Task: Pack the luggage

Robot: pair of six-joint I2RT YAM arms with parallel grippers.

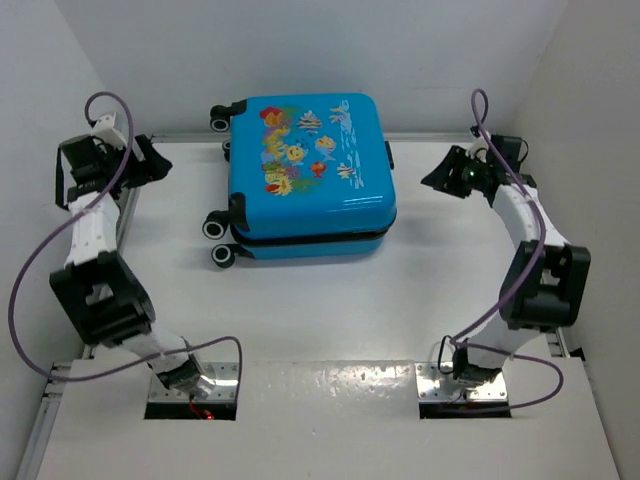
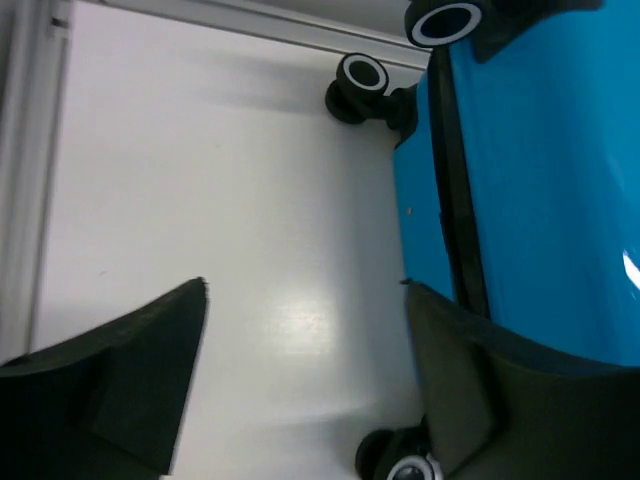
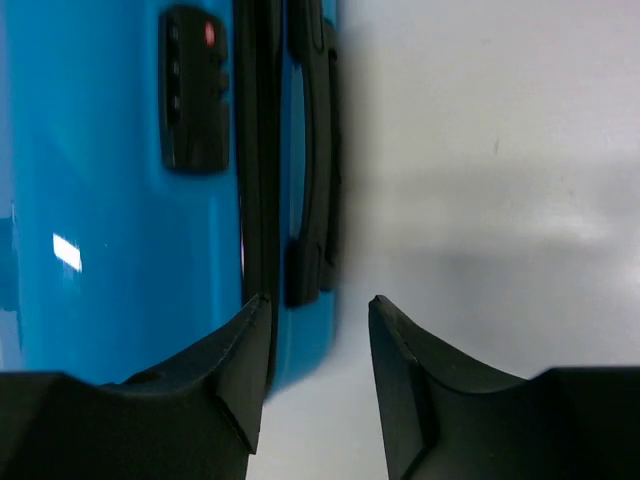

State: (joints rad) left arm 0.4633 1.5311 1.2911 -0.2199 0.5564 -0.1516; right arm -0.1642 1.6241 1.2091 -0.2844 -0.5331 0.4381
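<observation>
Lying shut between left gripper [image 1: 160,161] and right gripper [image 1: 432,180], the luggage [image 1: 310,170] touches neither (jaws parted, empty).

Luggage [image 1: 310,175] is seen closed and laid flat at the back of the counter [image 1: 330,310], fish print up, wheels [image 1: 214,228] to the left, flanked by left gripper [image 1: 155,160] and right gripper [image 1: 435,178], neither touching it.

The left arm [image 1: 92,235] and right arm [image 1: 522,215] are built alike, with white links between bulky black joint housings, each bolted to a bare metal base plate [image 1: 227,376]. A thin purple cable [image 1: 12,298] loops along each arm. The gripper fingers [image 2: 120,390] are matte black tapered wedges.
</observation>
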